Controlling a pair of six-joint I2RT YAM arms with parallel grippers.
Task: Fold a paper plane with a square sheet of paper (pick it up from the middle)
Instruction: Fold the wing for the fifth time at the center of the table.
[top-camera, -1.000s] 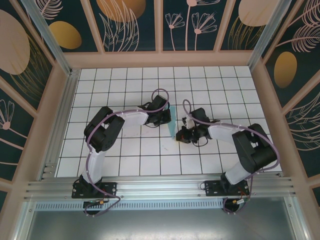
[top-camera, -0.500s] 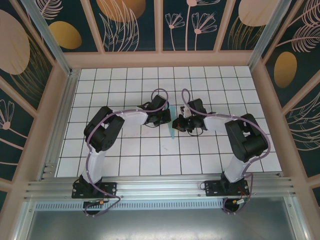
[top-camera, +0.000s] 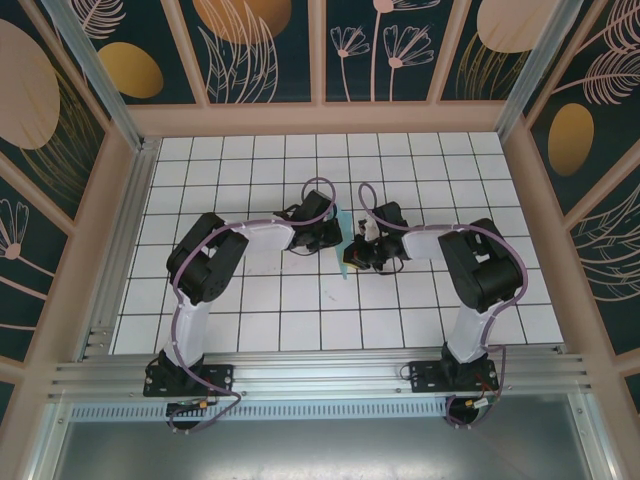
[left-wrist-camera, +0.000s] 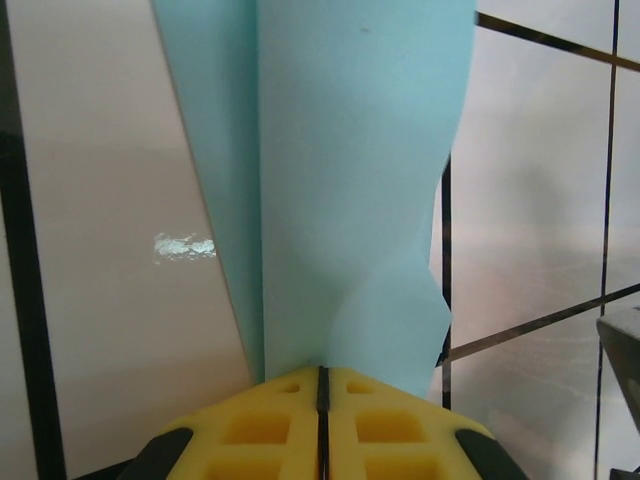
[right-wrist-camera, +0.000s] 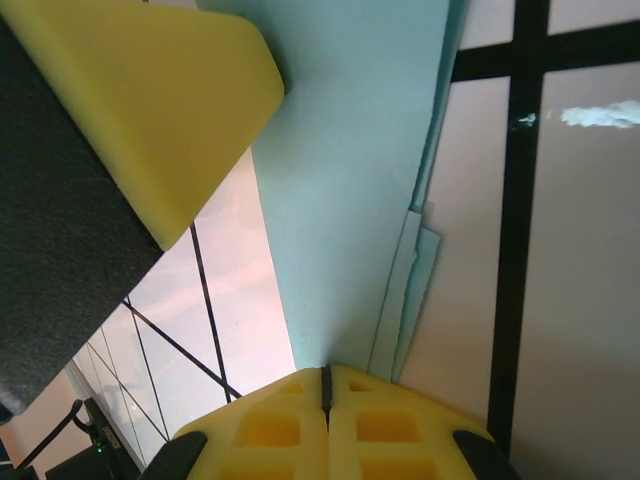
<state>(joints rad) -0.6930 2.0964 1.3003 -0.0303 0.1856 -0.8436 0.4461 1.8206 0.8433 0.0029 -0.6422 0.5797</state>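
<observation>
The square sheet of paper is folded into a narrow, layered teal-blue paper plane (top-camera: 344, 228) that lies between the two grippers on the white grid table. My left gripper (top-camera: 335, 238) comes in from the left; in the left wrist view its yellow pads (left-wrist-camera: 260, 420) are pressed together at the gripper (left-wrist-camera: 322, 375) with the paper plane (left-wrist-camera: 350, 180) running out of the seam. My right gripper (top-camera: 350, 256) meets the paper from the right. Its jaws (right-wrist-camera: 326, 372) are shut too, on the paper plane's (right-wrist-camera: 350, 200) layered edge. A left gripper's pad (right-wrist-camera: 150, 100) sits close by.
The white grid table (top-camera: 250, 300) is walled in by a wooden frame with patterned panels (top-camera: 320, 115). An aluminium rail (top-camera: 320, 375) carrying both arm bases runs along the near edge. Cables loop above each wrist.
The right gripper has swung left and slightly back, up to the paper and close to the left gripper. The left arm has hardly moved.
</observation>
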